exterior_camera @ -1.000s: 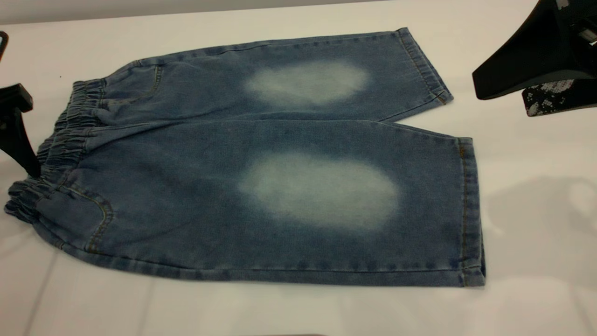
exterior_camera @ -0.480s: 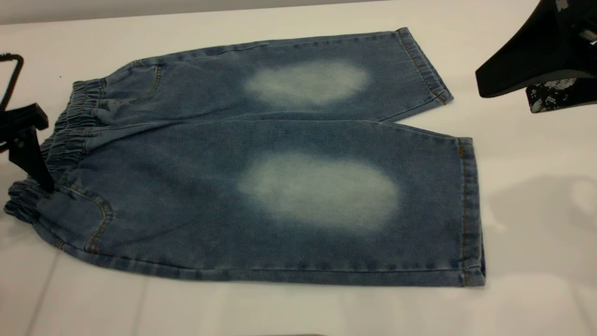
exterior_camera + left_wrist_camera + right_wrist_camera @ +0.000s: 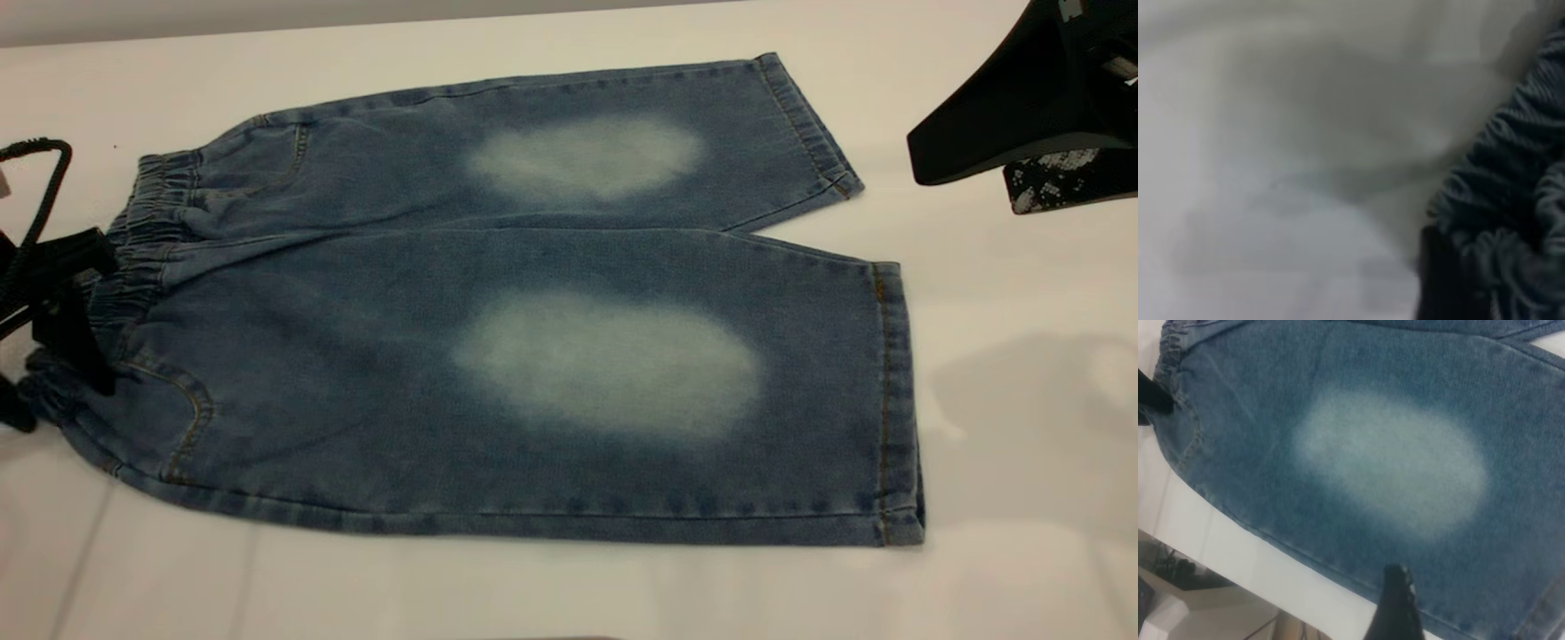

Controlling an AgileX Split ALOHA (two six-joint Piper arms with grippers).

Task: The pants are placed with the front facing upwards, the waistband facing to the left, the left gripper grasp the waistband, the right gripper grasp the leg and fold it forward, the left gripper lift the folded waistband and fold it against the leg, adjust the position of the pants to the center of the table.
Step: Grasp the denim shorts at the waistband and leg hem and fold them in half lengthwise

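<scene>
The pants (image 3: pixel 533 302) are lying flat on the white surface (image 3: pixel 1022 427), front side up, with the waistband (image 3: pixel 133 258) at the left and both legs pointing right. No fold has been made yet.

The left end effector (image 3: pixel 58 351) has been sliding in toward the waistband over the last second, and now it is right at the near end of the band. One black finger is sitting on top of the gathered cloth and one is at its outer edge, so it looks open around the band, but it is not pinching it yet. In the left wrist view the ruched band (image 3: pixel 1511 193) is filling one side.

The right end effector (image 3: pixel 1022 173) is waiting above the surface, past the leg ends, and has hardly moved. It is open.

This likely means the first grab is about to happen.
</scene>
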